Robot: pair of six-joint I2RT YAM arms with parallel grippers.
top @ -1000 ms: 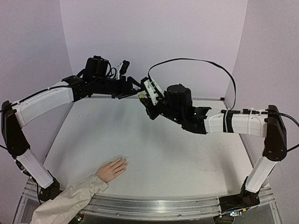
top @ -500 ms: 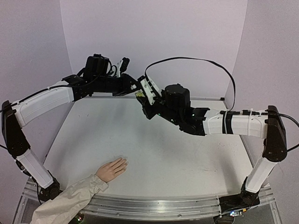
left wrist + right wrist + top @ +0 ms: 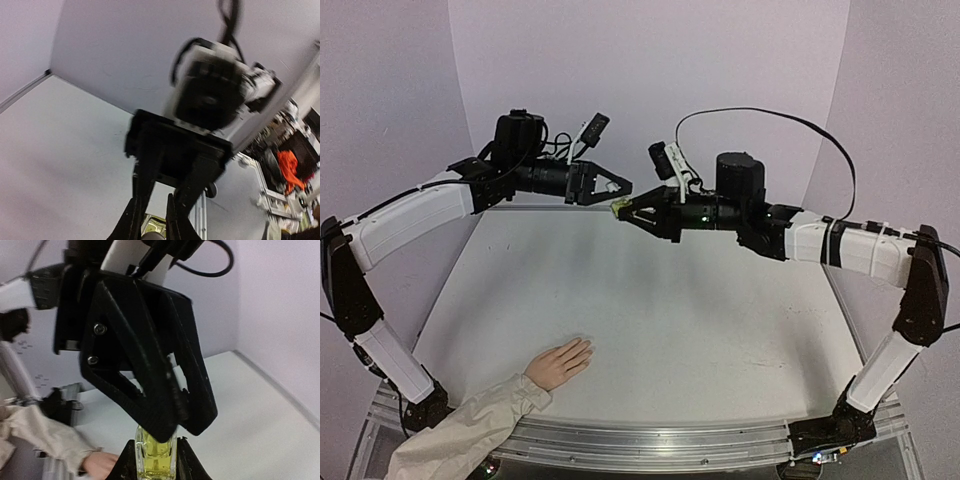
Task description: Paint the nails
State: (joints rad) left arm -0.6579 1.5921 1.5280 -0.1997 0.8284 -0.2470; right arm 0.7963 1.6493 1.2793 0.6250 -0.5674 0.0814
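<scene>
1. Right pincer (image 3: pixel 620 210): clenched on a small yellow-green polish bottle (image 3: pixel 156 457), held in the air well beyond the mannequin hand (image 3: pixel 558 364), toward the back wall.
2. Left pincer (image 3: pixel 625 188): also clenched, its tips meeting at the bottle's top. A pale cap (image 3: pixel 153 235) seems to sit between them, mostly hidden.
3. Nails (image 3: pixel 586 346): at the fingertips of the hand, which lies flat at the near edge of the desk (image 3: pixel 720 330), beige sleeve (image 3: pixel 470 430) trailing off behind it. They are too small to tell if any paint is on them.
4. Step, as judged: uncapping. Painting looks not begun.
5. Risks from here:
   - The bottle is small and smooth, so a twist on the cap could turn it in the right pincer or pop it loose.
   - If the bottle tips once open, polish spills onto the desk.
   - The carry to the hand is long, so a loaded brush may drip.
   - The nails are far smaller than either pincer, so a slight miss smears skin or sleeve, and a hard press could shift the hand.
</scene>
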